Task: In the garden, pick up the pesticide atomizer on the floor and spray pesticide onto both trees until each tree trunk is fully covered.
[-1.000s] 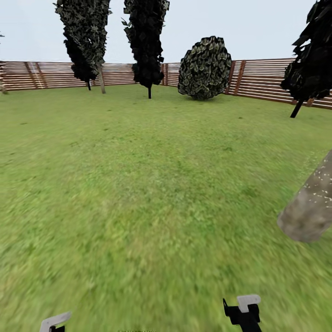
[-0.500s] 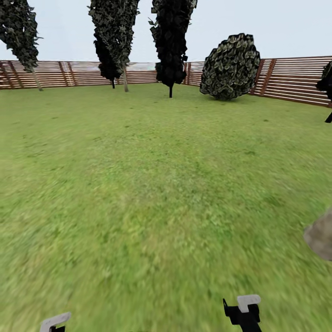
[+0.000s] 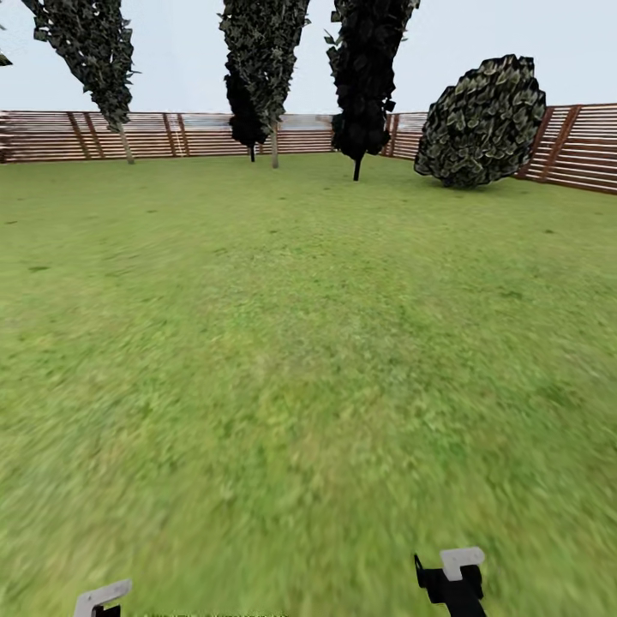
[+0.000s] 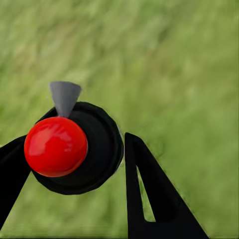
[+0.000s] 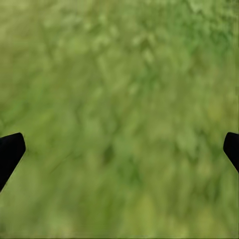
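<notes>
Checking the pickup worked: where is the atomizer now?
In the left wrist view, the atomizer sits between the left gripper's fingers, above grass.

Round bush (image 3: 484, 120) beside dark conifers (image 3: 367, 77)

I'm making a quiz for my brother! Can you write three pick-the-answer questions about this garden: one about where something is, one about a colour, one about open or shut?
1. Where is the round bush?
A. far off, by the fence
B. right beside the robot's arms
C. in the middle of the lawn

2. What colour is the ball on top of the atomizer?
A. blue
B. red
C. yellow

3. How is the right pincer?
A. shut on a ball
B. shut on a leaf
C. open

Answers: 1 A, it sits against the wooden fence. 2 B, it shines red. 3 C, its fingertips stand far apart over grass.
</notes>
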### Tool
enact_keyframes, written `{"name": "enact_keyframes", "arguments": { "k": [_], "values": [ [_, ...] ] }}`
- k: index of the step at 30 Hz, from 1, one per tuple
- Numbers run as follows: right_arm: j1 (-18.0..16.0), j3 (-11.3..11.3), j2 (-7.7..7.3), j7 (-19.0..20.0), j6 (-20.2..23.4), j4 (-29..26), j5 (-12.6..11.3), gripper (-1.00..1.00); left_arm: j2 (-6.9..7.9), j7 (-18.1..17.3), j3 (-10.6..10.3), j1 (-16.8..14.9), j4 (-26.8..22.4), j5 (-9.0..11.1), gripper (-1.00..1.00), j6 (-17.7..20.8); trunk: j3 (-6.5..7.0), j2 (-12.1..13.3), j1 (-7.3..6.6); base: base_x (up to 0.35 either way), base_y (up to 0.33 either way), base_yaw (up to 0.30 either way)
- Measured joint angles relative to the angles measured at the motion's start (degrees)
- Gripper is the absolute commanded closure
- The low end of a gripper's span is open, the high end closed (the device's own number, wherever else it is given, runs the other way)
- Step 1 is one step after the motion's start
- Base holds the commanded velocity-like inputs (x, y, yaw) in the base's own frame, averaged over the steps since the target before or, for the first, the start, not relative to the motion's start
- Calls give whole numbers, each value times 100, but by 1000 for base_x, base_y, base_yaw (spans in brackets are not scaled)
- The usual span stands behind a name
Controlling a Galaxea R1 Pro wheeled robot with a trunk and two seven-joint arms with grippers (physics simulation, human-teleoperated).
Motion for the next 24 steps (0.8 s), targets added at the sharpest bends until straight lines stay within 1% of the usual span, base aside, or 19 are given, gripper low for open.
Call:
{"name": "enact_keyframes", "arguments": {
  "k": [24],
  "values": [
    [0,0,0,-9,0,-3,0,-100,0,-1,1,0,1,0,100,0,-48,0,0,0,0,282]
  ]
}}
